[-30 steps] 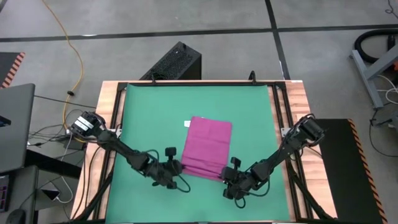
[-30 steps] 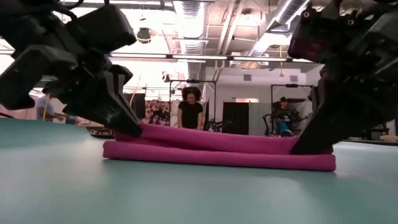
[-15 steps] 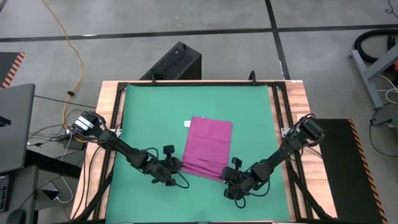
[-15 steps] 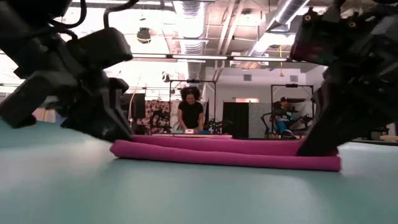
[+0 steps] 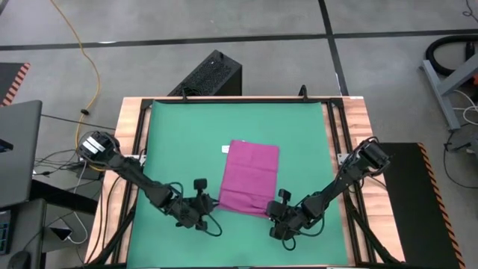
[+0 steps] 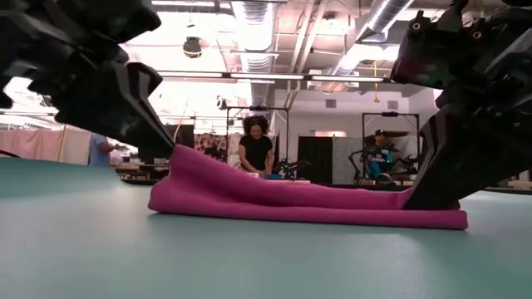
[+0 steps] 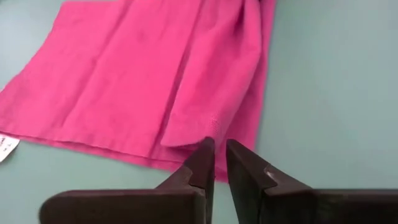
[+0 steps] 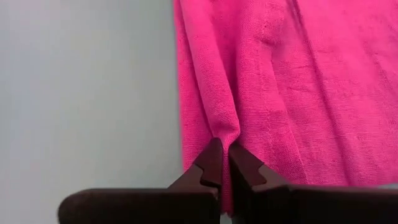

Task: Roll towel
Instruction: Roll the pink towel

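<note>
The magenta-pink towel [image 5: 250, 178] lies flat on the green mat [image 5: 172, 142], with its near edge folded over. Its white tag [image 5: 225, 149] is at the far left corner. My left gripper [image 5: 212, 205] is shut at the towel's near left corner. My right gripper [image 5: 273, 208] is shut at the near right corner. In the low view the towel [image 6: 307, 206] stretches between the two grippers. Its left end rises to the left gripper [image 6: 166, 145] and its right end lies low under the right gripper [image 6: 432, 191]. My left gripper pinches the folded near edge at the towel's left corner [image 7: 211, 127] between its two fingertips, coming slanting down from the near left. That corner [image 6: 179, 158] is lifted off the mat, and the rest of the towel lies flat. My right gripper pinches a raised fold of the near edge at the towel's right corner [image 8: 225, 138] between its two fingertips, slanting down from the near right. The fold runs along the fingers. This end [image 6: 416, 199] stays low on the mat.
The mat sits in a wooden table frame [image 5: 351, 127] with black rails. A black box [image 5: 213, 75] stands on the floor beyond the far edge. People stand in the room beyond the table [image 6: 255, 149]. Bare mat lies on the left, right and far sides of the towel.
My left gripper dipped toward the mat, then rose and drew a little toward the table's left. The towel's near left corner now stands lifted. My right gripper and the towel's right end have stayed in place.
</note>
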### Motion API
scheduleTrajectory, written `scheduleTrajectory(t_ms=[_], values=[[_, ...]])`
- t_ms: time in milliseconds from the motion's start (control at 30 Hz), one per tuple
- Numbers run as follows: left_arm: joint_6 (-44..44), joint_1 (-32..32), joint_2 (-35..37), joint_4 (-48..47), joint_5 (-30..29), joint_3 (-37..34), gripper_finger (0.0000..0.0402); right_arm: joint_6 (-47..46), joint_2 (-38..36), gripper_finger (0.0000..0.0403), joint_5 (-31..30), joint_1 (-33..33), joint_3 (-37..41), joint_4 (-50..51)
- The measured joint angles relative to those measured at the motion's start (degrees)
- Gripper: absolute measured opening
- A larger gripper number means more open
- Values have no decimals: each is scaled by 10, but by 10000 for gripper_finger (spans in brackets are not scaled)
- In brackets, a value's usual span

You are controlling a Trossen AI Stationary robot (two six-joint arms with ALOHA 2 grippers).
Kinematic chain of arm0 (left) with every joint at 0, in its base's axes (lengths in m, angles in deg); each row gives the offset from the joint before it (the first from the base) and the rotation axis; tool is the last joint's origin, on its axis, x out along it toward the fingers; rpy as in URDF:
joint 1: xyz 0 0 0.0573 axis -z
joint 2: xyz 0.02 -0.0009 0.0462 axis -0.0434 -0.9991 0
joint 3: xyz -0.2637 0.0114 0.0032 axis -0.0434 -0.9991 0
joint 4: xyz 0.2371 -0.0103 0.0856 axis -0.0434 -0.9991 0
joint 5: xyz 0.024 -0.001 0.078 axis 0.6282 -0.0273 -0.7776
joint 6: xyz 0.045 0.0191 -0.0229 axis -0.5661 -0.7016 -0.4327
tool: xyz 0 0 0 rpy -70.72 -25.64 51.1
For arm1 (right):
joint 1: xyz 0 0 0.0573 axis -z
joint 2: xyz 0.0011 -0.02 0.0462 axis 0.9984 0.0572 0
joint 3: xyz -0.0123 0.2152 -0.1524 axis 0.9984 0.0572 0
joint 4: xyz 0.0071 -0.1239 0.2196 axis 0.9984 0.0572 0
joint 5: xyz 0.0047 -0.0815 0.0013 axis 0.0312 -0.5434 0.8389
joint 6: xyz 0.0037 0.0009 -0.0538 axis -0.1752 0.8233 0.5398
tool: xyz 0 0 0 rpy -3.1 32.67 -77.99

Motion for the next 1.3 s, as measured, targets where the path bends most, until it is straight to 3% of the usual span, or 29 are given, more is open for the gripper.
scheduleTrajectory(t_ms=[133,467,767,1000,1167,1233,1300], values=[[-15,13,0,7,-10,0,4,26,0,17,-1,-11,-20,2],[-15,36,0,18,13,14,0,89,0,16,17,-35,-75,7],[-38,88,0,14,24,43,0,91,-1,16,30,-47,-83,50],[-20,115,0,-21,-35,43,0,142,-1,16,30,-76,-83,35],[-75,104,0,-2,-122,43,0,180,-1,16,29,-94,-83,32],[-114,83,0,7,-125,43,0,180,-1,16,29,-95,-83,34],[-150,58,0,26,-86,43,0,180,-1,16,28,-93,-83,35]])
